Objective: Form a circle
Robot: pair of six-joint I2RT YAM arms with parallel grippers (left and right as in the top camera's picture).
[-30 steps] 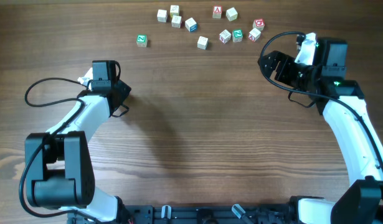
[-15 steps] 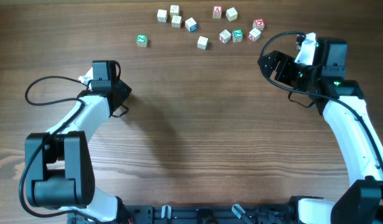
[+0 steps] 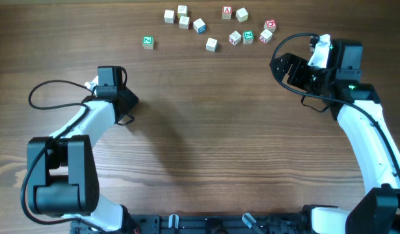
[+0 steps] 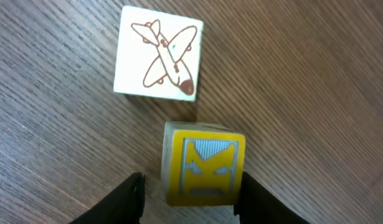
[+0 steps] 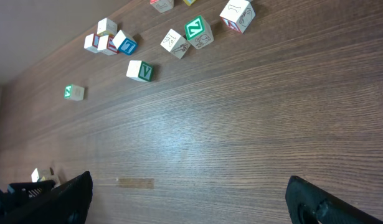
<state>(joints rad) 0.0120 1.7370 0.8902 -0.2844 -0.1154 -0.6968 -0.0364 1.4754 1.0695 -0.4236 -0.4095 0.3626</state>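
Now the counter (image 3: 213, 130) itself looks as it did a moment ago. The scatter (image 3: 212, 44) of loose cubes along its far edge has not moved, and the right arm (image 3: 362, 130) sits where it was. The left arm (image 3: 89, 120) has crept slightly over the left of the counter, its cable loop (image 3: 40, 91) shifting with it.

The right tool (image 5: 188, 199) is spread wide with nothing between its fingers, well apart from any cube. The real change is at the left tool (image 4: 191, 199), which has just eased apart. Its wrist view shows the fingers (image 4: 132, 202) standing either side of the K cube (image 4: 203, 163), with a sliver of bare wood on one side. On the other side the finger may yet be touching; we cannot quite tell so near the frame's edge.

So we judge the K cube set down and let go. It rests on the counter just beside the plane cube (image 4: 159, 53), with a narrow gap between them. That is where the circle (image 5: 43, 175) stands: a bare beginning under the left tool, well apart from the scatter and no ring yet. In the right wrist view its pale cubes show beside the left tool.

For the task, one more placement is done, and most cubes are still to be fetched from the far edge.
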